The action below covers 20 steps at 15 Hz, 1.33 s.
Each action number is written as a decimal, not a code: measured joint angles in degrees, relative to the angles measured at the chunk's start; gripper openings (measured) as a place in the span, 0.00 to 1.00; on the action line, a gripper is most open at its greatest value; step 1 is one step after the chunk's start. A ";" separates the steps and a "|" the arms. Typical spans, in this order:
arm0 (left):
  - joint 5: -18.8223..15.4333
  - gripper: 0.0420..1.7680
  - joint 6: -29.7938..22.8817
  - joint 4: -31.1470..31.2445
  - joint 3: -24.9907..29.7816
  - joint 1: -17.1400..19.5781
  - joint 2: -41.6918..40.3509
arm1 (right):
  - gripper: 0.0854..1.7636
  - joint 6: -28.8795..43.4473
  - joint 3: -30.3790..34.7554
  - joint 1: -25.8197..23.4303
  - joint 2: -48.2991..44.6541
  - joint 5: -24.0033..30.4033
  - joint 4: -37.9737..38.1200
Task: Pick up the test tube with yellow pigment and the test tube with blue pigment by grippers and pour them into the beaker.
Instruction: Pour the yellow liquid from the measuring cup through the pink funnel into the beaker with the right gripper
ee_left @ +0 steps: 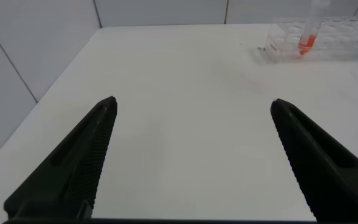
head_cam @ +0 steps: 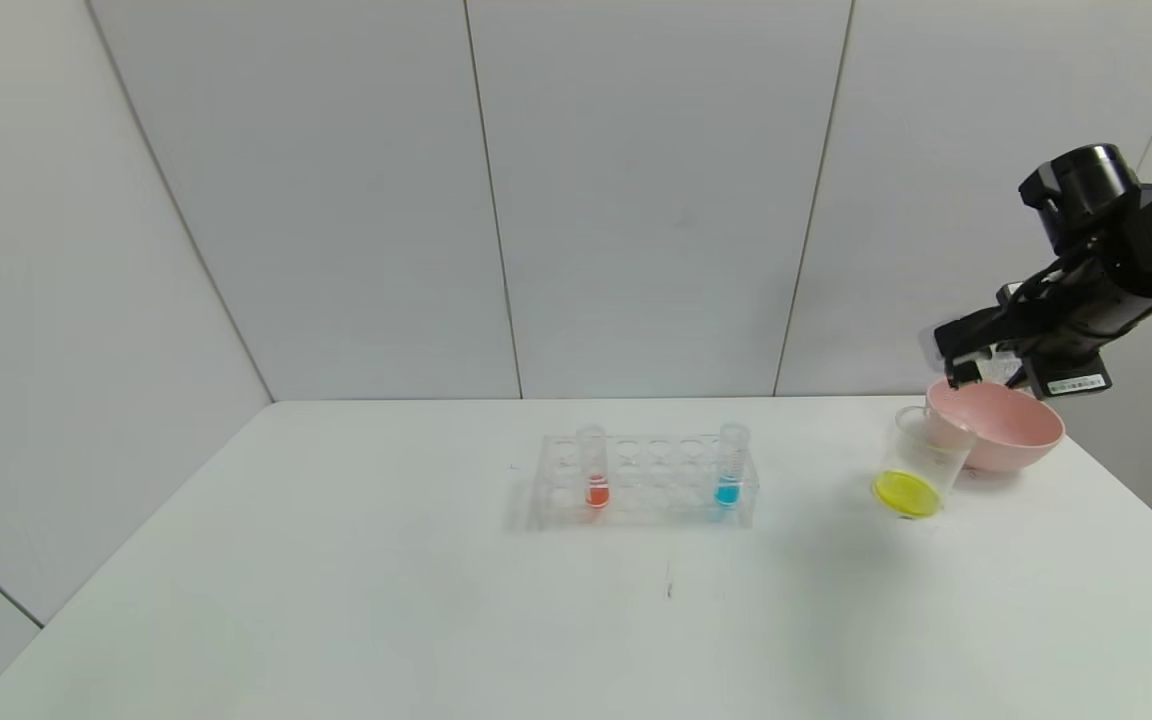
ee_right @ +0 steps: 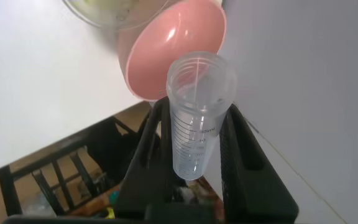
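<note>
I see my right tool (ee_right: 194,155) pinching 1 emptied clear graduated test tube (ee_right: 199,112) over the pink round bowl (head_cam: 1006,425), beside 1 clear tapered beaker (head_cam: 921,465) holding yellow liquid. The 1 slim blue-liquid tube (head_cam: 731,465) and 1 orange-red tube (head_cam: 594,468) stand in the clear many-holed rack (head_cam: 646,482) mid-desk (head_cam: 336,600). My left tool (ee_left: 191,155) hangs spread.

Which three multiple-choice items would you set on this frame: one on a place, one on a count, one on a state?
1. Where does the beaker with yellow liquid stand?
A. Inside the tube rack
B. Against the pink bowl, on its rack side
C. At the table's near edge

2. How many tubes stand in the rack?
A. Two
B. Three
C. None

3. What is the state of the tube in the right gripper?
A. Full of blue liquid
B. Half full of yellow liquid
C. Emptied, clamped between the fingers

Answers:
1 B: the head view shows the beaker touching the bowl on the side toward the rack.
2 A: only the orange-red tube and the blue tube stand there.
3 C: the right wrist view shows a clear tube with no liquid visible, gripped on both sides.
</note>
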 joint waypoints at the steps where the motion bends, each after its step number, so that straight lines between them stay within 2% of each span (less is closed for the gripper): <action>1: 0.00 1.00 0.00 0.00 0.00 0.00 0.00 | 0.25 1.78 0.00 -0.71 -0.18 3.67 -0.27; 4: 0.00 1.00 0.02 0.00 0.00 0.00 0.00 | 0.25 8.27 0.00 -2.52 -0.63 13.87 -0.60; 6: 0.00 1.00 0.02 0.00 0.00 0.00 0.00 | 0.25 16.75 0.00 -3.12 -0.68 21.07 -1.17; 8: 0.00 1.00 0.02 0.00 0.00 0.00 0.00 | 0.25 27.49 0.00 -3.24 -0.57 31.68 -2.19; 12: 0.00 1.00 0.00 0.02 0.00 0.00 0.00 | 0.25 40.70 0.57 -4.01 -0.35 47.67 -7.96; 15: 0.00 1.00 0.00 0.00 0.00 0.00 0.00 | 0.25 51.49 1.68 -4.97 -1.10 50.82 -10.90; 18: 0.00 1.00 0.02 0.00 0.00 0.00 0.00 | 0.25 57.34 2.61 -7.73 -2.50 53.61 -11.65; 20: 0.00 1.00 0.02 0.00 0.00 0.00 0.00 | 0.25 60.61 5.16 -9.98 -3.58 55.47 -15.43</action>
